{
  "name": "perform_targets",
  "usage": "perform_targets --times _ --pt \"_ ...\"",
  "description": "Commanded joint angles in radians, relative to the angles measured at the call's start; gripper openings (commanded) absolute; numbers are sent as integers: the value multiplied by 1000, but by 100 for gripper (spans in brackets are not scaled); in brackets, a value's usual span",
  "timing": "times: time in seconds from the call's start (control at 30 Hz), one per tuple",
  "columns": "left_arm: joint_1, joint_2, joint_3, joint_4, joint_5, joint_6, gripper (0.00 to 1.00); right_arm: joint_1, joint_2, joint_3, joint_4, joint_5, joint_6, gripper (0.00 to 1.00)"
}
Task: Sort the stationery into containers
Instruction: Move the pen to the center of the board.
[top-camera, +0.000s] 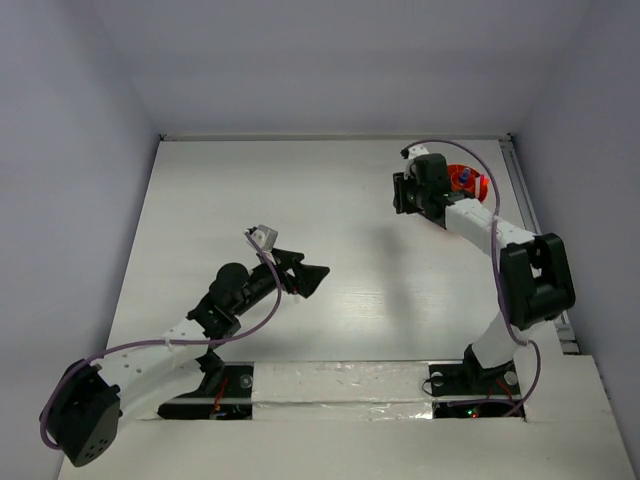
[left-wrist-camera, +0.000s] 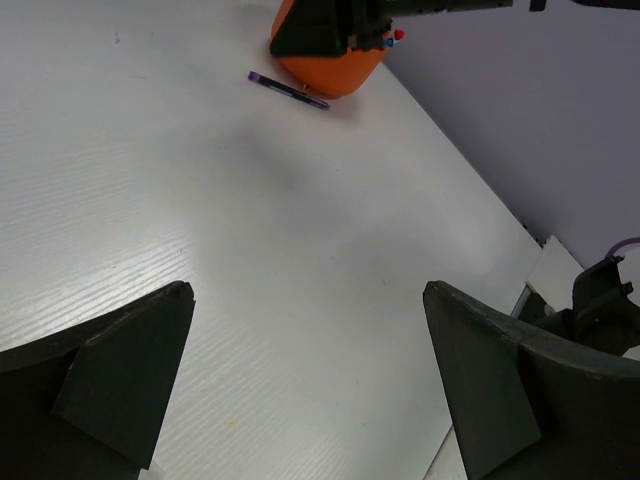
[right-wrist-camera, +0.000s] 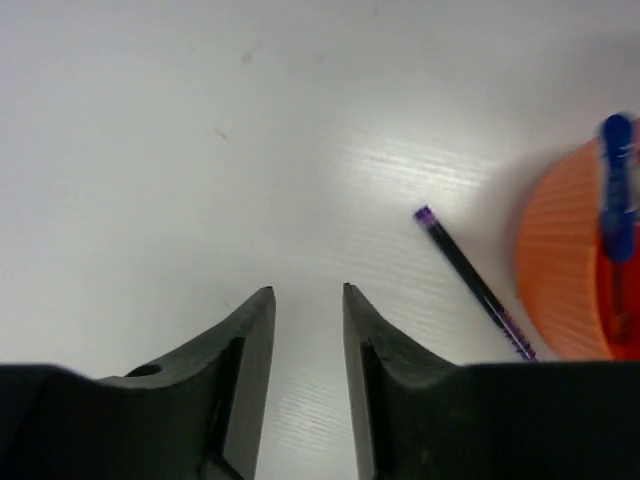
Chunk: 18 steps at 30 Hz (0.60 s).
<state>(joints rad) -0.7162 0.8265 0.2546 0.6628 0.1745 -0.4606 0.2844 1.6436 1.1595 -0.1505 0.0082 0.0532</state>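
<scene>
Pale lavender walls box in a white wood-grain table. Left gripper hangs near centre-left, fingers spread wide on nothing; right gripper at far right, fingers narrowly parted, empty. Orange cup stands far right with a blue pen inside; a dark purple-tipped pen lies on the table just beside its left side.

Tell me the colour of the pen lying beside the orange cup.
The pen is dark with a purple end; best seen in the right wrist view.
</scene>
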Motion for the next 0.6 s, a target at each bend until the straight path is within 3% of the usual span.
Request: perform_targets --times 0.0,0.07,0.13,0.57 --pt "3 -24 -8 40 -12 7 99 21 50 61 -72 125 -87 46" --pt "3 -33 -9 38 -12 7 99 21 100 95 -77 160 -96 54" --pt "3 -44 -11 35 -10 7 99 21 155 133 -86 209 -118 55" --pt "3 -17 -11 63 23 0 99 21 344 232 -66 332 -216 49"
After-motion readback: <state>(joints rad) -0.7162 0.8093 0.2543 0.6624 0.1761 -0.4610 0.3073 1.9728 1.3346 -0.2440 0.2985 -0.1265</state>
